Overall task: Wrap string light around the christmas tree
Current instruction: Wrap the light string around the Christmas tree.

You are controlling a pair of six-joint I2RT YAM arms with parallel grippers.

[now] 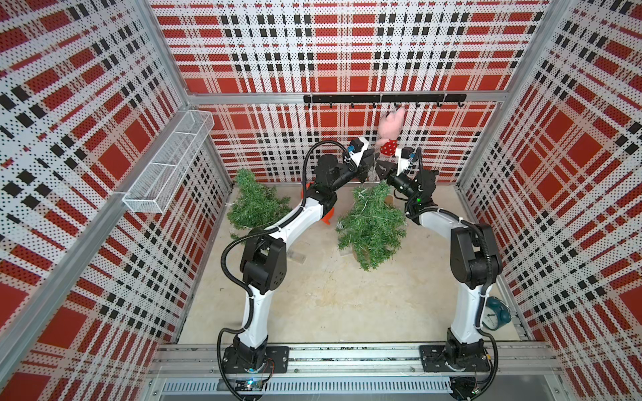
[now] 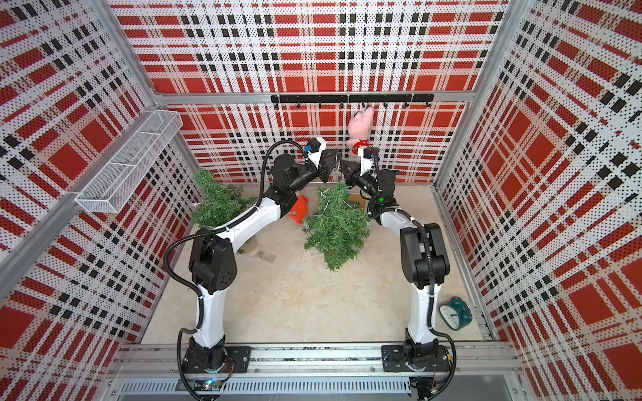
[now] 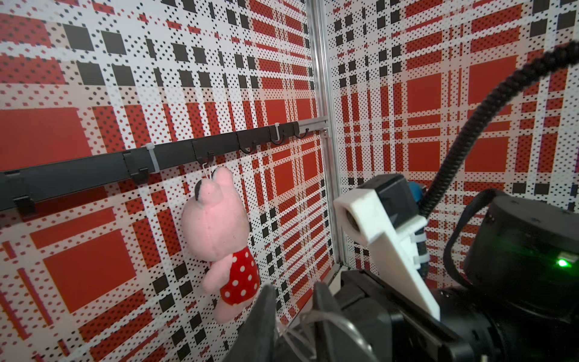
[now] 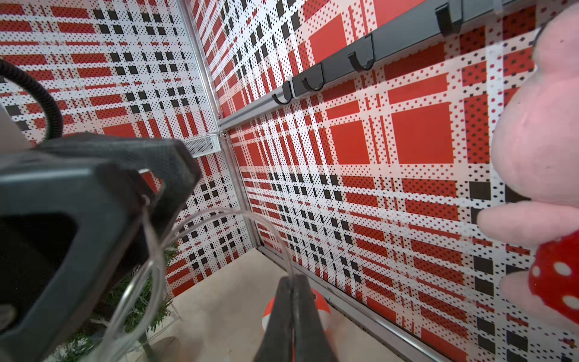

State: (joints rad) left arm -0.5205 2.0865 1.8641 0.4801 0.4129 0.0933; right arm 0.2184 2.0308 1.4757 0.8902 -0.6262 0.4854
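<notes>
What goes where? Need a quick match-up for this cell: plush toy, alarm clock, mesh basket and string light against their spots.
Things:
1. pink plush toy
2. teal alarm clock
3. white mesh basket
4. string light

Places:
A. pinched in the shut right pincer
B. mounted on a side wall
C. hanging from the black hook rail
D. on the table, in a front corner

Pairs: 1-C, 2-D, 3-B, 4-A
</notes>
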